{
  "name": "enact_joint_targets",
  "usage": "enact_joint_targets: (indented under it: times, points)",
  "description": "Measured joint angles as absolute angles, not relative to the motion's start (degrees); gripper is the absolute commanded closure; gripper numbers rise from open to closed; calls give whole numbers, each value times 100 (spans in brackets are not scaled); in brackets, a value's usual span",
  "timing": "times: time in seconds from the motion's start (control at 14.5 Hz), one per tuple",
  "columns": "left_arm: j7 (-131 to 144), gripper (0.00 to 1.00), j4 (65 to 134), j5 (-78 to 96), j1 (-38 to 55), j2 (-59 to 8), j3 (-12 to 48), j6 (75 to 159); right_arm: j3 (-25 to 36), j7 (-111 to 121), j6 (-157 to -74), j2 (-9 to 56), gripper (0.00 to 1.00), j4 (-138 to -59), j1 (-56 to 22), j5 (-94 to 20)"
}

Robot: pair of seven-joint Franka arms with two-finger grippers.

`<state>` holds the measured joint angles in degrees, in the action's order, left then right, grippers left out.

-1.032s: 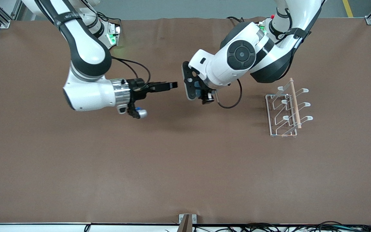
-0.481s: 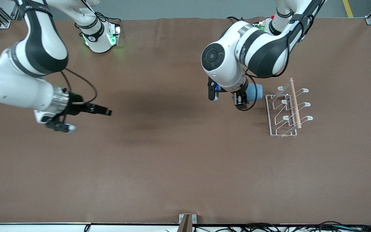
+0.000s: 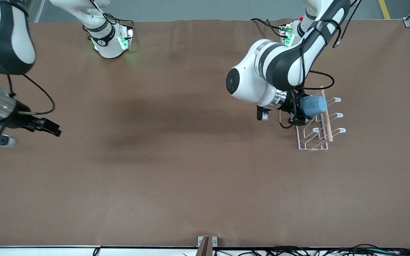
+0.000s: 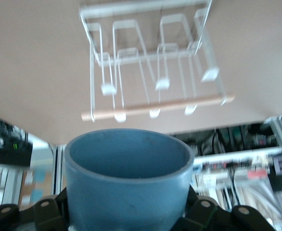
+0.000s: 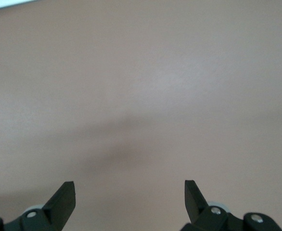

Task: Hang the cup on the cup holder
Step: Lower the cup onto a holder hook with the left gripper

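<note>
The cup [image 3: 313, 105], grasped by the left end effector [image 3: 299, 111], is now being held over the cup holder [image 3: 317, 122], while the released right end effector [image 3: 50, 127] is being moved away toward nine o'clock.

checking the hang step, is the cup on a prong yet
No. The left gripper holds the cup over the cup holder, open mouth facing it.

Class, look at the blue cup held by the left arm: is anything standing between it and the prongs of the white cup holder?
Nothing visible does. The left end effector holds the cup over the cup holder, open mouth facing the bare prongs.
</note>
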<state>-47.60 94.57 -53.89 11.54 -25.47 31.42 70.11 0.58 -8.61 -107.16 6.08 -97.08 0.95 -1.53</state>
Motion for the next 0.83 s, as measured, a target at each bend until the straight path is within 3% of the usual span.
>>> enact_joint_targets:
  times: [0.21,0.48,0.69,0.83]
  points:
    - [-4725,100,9789,-6041,842,-2618,3128,7012,256,-600,-10220,228,0,-9544,99,-114]
    - [-4176,100,10070,-6731,777,-3088,3112,7012,439,-356,-9332,25,0,-8765,100,-104]
    - [-3780,100,10186,-7213,804,-3617,3060,6935,427,-336,-9236,42,0,-8653,75,-104]
    - [-3717,94,10189,-7480,809,-3892,3048,6826,418,-332,-9235,77,0,-8654,36,-104]
